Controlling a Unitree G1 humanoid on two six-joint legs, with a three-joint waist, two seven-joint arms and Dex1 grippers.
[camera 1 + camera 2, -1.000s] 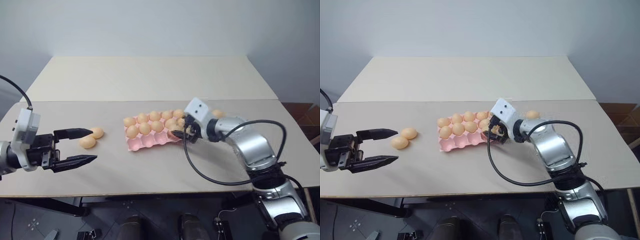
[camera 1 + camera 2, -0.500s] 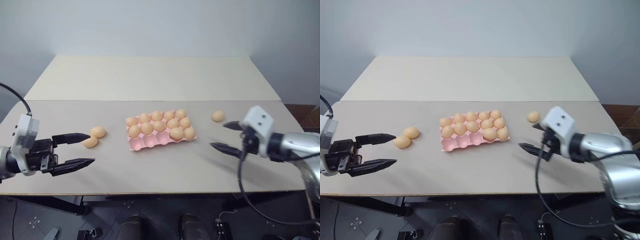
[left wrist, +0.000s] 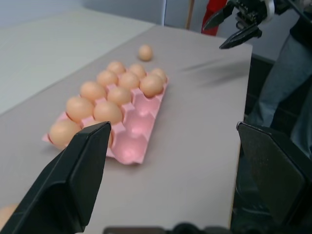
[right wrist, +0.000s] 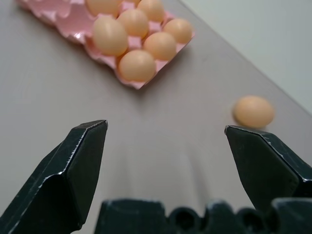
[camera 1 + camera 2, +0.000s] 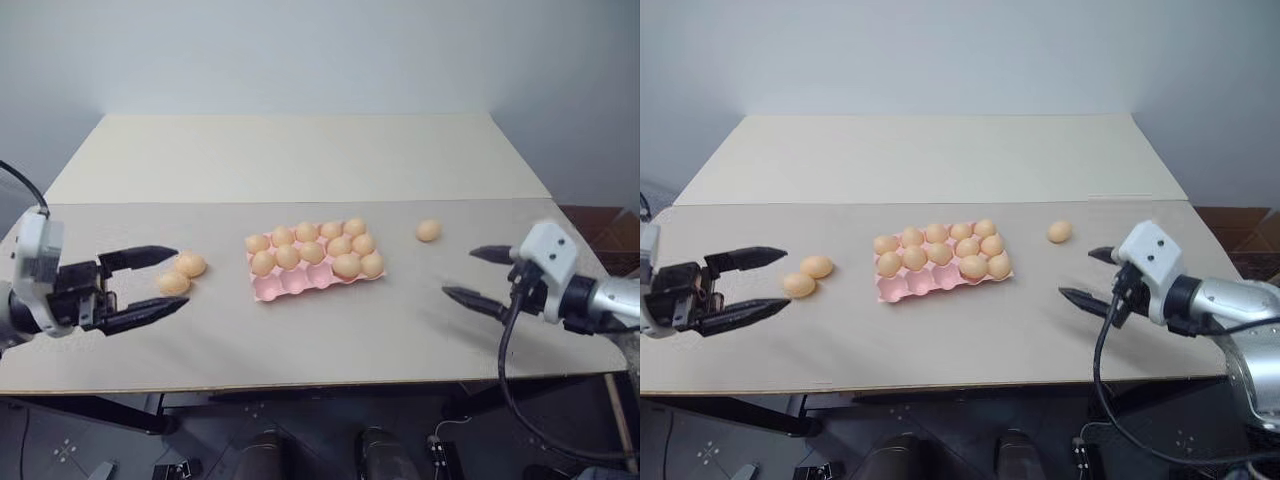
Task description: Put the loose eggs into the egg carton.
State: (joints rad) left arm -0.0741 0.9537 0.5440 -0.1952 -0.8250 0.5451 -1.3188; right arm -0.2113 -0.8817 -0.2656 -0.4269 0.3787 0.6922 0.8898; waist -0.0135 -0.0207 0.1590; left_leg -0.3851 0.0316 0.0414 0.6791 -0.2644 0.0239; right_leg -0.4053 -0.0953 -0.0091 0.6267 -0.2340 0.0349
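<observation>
Eggs still loose on the table (image 5: 300, 340) number three: a pair lying near its left edge and a single one toward its right edge, with the egg carton (image 5: 315, 268) between them at mid-table. The carton sits slightly askew, its long axis running roughly along the table's front edge; its two farther rows look full and two more eggs sit in the right end of the front row, leaving about three cups along the front free. The left gripper (image 5: 152, 286) hangs just off the left pair, its black fingers spread wide and pointing roughly level toward the carton; the nearer egg of the pair (image 5: 173, 283) lies just between or just beyond the fingertips, and the other egg of the pair (image 5: 190, 264) touches or nearly touches it on the far side. The right gripper (image 5: 474, 275) is also spread wide and holds nothing; the single egg (image 5: 429, 230) lies farther from the front edge than its fingertips and a little toward the carton. Judging by this layout, the left arm is plainly the closer one to a target, needing little more than a short advance, while the right would have to reach away from the front edge.
</observation>
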